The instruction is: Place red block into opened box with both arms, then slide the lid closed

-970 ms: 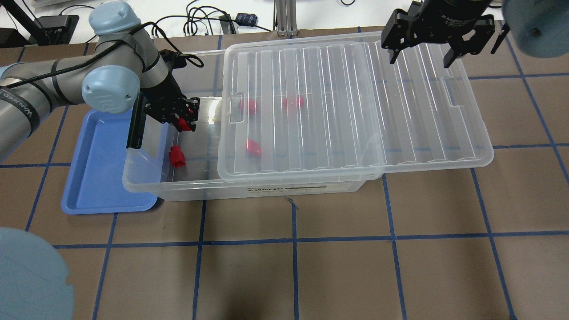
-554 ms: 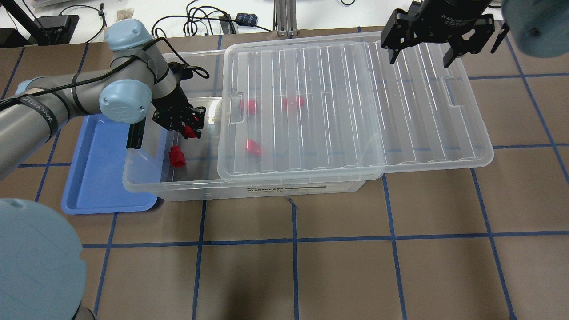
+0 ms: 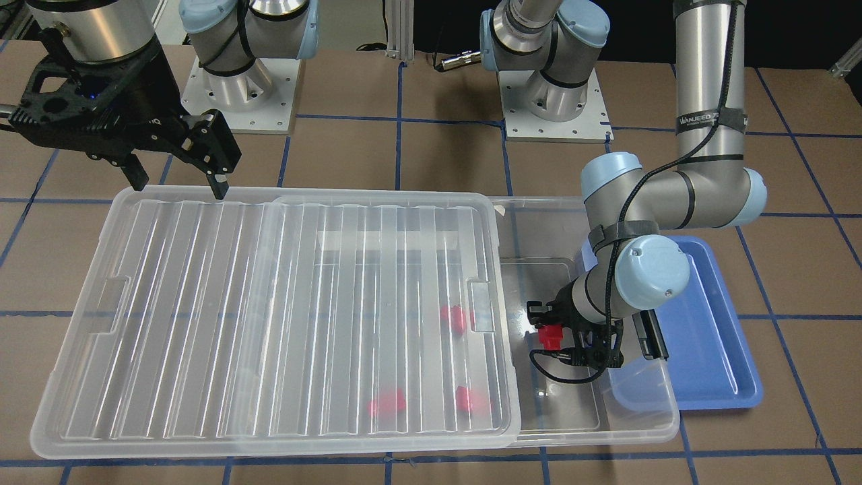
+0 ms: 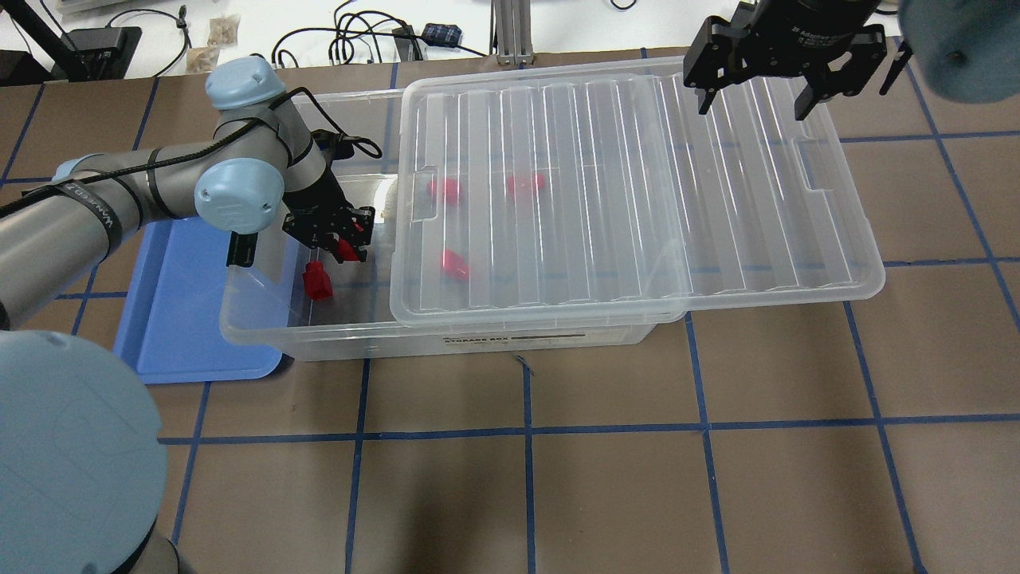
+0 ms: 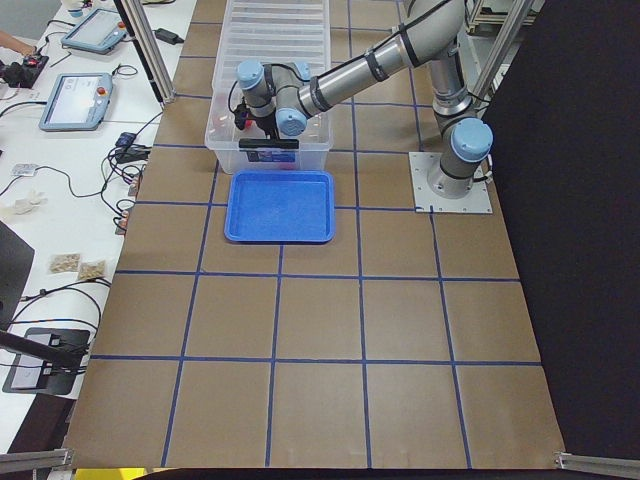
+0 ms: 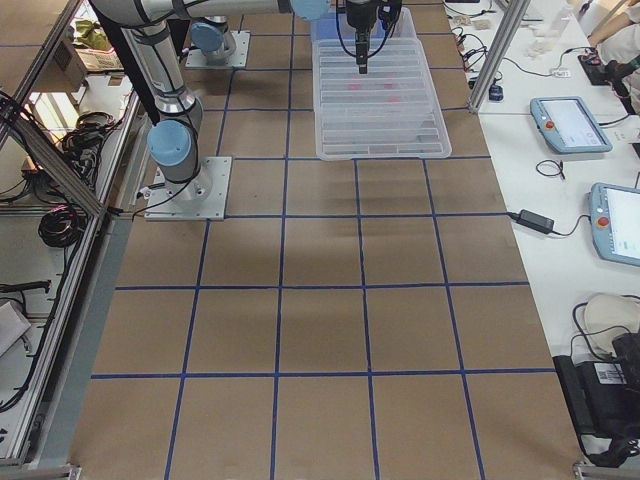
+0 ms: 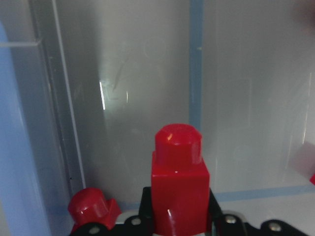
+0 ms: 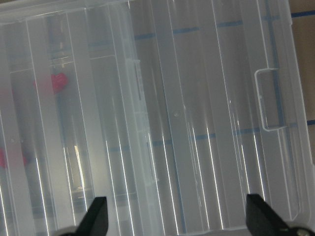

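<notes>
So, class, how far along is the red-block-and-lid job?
Done: the red block is gripped. In hand: the left gripper holds it over the uncovered end of the box. Left: release it, then slide the lid closed; the right gripper hangs open above it.

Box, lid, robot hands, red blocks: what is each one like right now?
box: open at one end.
lid: on the box, slid partway off.
left gripper: fingers shut on the red block.
right gripper: fingers open, over the lid.
loose block: lying in the box.
</notes>
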`<state>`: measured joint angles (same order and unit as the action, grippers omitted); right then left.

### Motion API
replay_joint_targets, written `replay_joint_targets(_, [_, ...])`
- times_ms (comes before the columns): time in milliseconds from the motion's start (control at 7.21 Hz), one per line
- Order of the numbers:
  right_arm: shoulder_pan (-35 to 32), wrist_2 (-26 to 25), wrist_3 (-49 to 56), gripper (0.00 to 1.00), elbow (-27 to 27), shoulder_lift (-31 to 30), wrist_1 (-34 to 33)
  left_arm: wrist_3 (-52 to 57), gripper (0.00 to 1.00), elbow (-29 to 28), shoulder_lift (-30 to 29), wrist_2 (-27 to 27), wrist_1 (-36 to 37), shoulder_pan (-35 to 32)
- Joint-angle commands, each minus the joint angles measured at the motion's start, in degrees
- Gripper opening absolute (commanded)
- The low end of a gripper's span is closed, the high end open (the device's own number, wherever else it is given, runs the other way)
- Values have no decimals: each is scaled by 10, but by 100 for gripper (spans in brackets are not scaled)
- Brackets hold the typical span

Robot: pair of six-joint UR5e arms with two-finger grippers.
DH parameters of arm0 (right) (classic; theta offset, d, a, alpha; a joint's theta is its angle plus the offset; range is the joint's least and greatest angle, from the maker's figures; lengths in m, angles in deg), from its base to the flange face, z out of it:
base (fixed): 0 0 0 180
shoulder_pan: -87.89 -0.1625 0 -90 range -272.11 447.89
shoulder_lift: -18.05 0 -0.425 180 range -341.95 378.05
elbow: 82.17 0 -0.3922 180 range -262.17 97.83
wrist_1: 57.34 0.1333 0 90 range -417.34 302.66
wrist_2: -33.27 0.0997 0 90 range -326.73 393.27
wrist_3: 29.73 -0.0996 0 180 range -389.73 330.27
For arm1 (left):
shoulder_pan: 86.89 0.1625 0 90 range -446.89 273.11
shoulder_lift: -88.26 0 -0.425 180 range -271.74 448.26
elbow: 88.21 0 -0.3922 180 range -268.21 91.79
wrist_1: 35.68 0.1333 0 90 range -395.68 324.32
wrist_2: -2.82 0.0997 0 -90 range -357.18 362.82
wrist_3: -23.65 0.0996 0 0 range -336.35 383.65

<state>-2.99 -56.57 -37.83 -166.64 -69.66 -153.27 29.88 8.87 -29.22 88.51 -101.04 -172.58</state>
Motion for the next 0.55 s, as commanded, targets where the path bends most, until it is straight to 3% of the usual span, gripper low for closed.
replay_joint_targets(0, [0, 0, 0, 100, 0, 0, 0, -3, 27, 5, -2, 0, 0, 0])
replay_joint_targets(139, [0, 0, 0, 100, 0, 0, 0, -3, 41, 5, -4, 0, 0, 0])
replay_joint_targets(416, [0, 0, 0, 100, -1, 0, 0, -5, 48, 6, -5, -1, 0, 0])
